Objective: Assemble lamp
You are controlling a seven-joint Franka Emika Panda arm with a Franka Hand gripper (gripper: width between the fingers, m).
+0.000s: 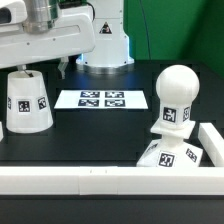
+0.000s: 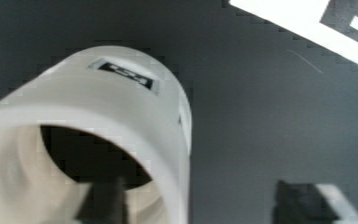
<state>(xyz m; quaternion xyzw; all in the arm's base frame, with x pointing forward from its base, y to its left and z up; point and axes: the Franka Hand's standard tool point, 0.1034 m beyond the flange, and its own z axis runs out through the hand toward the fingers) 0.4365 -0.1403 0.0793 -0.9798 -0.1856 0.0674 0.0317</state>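
The shade (image 1: 27, 101) stands near the worktop's (image 1: 110, 135) left edge in the exterior view, wide end down and narrow end up, so its long axis is upright. The claw (image 1: 43, 68) hangs directly above it, almost at its top; the shade lies straight below. In the wrist view the shade (image 2: 91, 130) fills the space just under the camera, with one dark finger (image 2: 105, 200) over its opening and the other outside its wall. The fingers are apart, straddling the rim and not clamped. A grasp looks like a simple close in place. The bulb (image 1: 176, 100) stands on the base (image 1: 172, 156) at the front right corner, well apart from the claw.
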